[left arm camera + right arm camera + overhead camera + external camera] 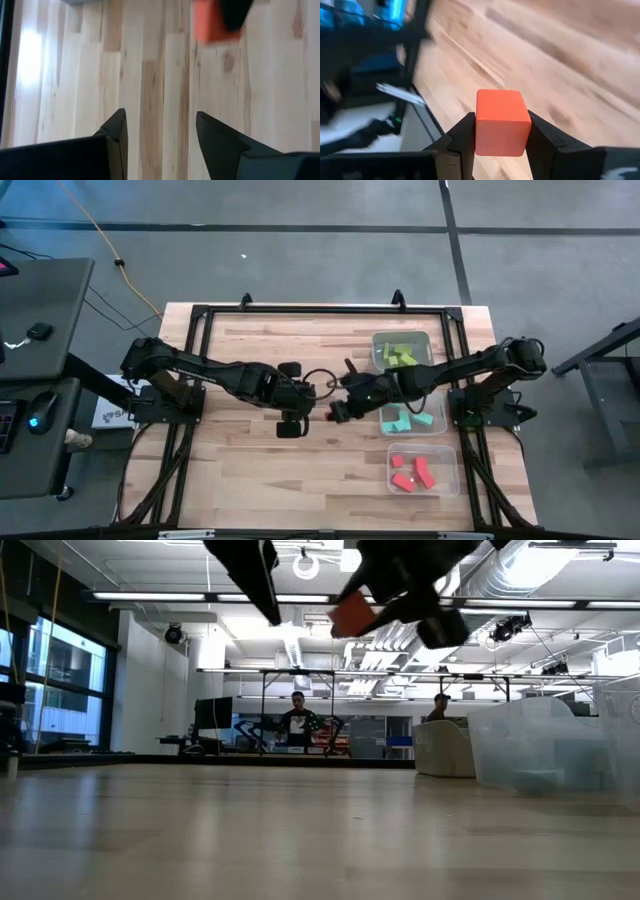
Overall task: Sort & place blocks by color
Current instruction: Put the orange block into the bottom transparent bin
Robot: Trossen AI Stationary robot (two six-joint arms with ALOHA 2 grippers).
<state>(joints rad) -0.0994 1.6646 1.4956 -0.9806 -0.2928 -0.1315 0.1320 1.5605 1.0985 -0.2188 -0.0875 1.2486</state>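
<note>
I see the right pincer clamped on a red-orange cube, which is lifted above the desk, just beside the middle bin on its side toward the desk centre. The left pincer has its fingers apart and holds nothing; it is near the cube, on the side away from that bin. Next to the middle bin with light blue blocks are a bin with lime green blocks and a bin with red-orange blocks.
</note>
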